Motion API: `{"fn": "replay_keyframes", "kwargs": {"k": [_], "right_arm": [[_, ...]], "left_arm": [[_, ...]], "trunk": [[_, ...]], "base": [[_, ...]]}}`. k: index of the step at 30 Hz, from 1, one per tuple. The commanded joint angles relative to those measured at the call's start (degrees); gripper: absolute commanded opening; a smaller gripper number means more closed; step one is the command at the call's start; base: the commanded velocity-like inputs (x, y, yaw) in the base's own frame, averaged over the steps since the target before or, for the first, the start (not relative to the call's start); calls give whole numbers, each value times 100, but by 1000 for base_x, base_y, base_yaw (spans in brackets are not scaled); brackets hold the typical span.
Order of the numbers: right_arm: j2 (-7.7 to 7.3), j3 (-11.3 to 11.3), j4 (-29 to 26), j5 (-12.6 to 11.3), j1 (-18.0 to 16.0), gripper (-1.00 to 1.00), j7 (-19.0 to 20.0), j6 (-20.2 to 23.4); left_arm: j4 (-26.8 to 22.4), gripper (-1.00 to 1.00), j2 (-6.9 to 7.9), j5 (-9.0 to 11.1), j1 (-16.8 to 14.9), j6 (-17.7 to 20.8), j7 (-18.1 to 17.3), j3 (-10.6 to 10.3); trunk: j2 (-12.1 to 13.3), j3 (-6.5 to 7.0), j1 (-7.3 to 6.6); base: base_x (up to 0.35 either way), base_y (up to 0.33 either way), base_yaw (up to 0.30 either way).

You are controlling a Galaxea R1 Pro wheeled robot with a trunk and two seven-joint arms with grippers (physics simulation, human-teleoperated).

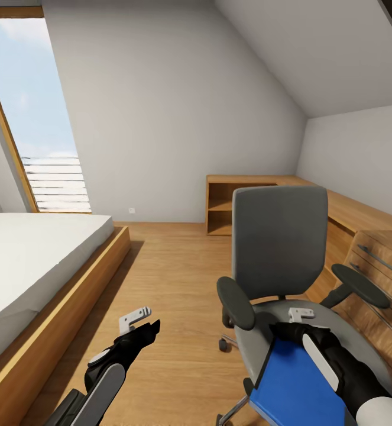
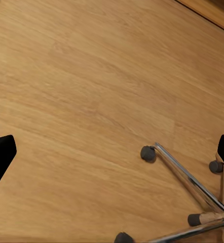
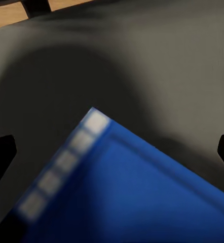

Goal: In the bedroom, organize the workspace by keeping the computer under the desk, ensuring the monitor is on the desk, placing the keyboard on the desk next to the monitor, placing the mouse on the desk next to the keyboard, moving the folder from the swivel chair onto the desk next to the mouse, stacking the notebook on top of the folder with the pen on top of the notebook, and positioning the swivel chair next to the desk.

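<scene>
The flat bright-blue folder lies on the grey seat of the grey office chair w/ tall back, black armrests & chrome legs on wheels. Its long side runs from the near edge of the seat toward the chair back, tilted a bit. One corner points at the back of the chair. In the right wrist view the folder shows that corner & a row of pale squares along one edge. The pic is blurry there, so can't read them. The near end of the folder is cut off by the bottom of the head view, & the right arm hides part of its right side.

The right gripper is just above the far corner of the folder, over the seat. Its 2 black tips sit wide apart at the sides of the wrist view w/ nothing between them. Can't tell if it touches the folder.

The left gripper hangs over the light wood floor, left of the chair. Its tips are also spread wide & hold nothing. Its wrist view shows the floor & the chair's chrome legs w/ dark wheels.

A bed w/ white mattress on a wood base is at left, by a tall slanted window. A low light-wood cabinet runs along the right wall behind the chair. Wood drawers w/ thin metal handles are at far right, partly cut off.
</scene>
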Motion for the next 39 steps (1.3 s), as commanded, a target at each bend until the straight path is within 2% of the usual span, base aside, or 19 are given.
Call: {"fn": "replay_keyframes", "kwargs": {"k": [1,19,34,39], "right_arm": [[-7,22,-8,-54,-4,100,-44,17],[-7,22,-8,-50,-4,100,-40,7],[-12,6,-88,-53,-4,100,-20,-46],[-17,-17,-318,-55,-4,100,-12,-48]], "left_arm": [[-8,100,6,38,-6,6,47,-11],[0,100,2,38,-6,13,39,-11],[43,100,2,28,-6,7,67,-17],[57,100,2,23,-6,7,68,-19]], "trunk": [[-3,-6,-1],[-3,-6,-1],[599,263,-331],[799,353,-440]], "base": [[-14,-7,0],[-2,-1,0],[0,0,0],[0,0,0]]}}
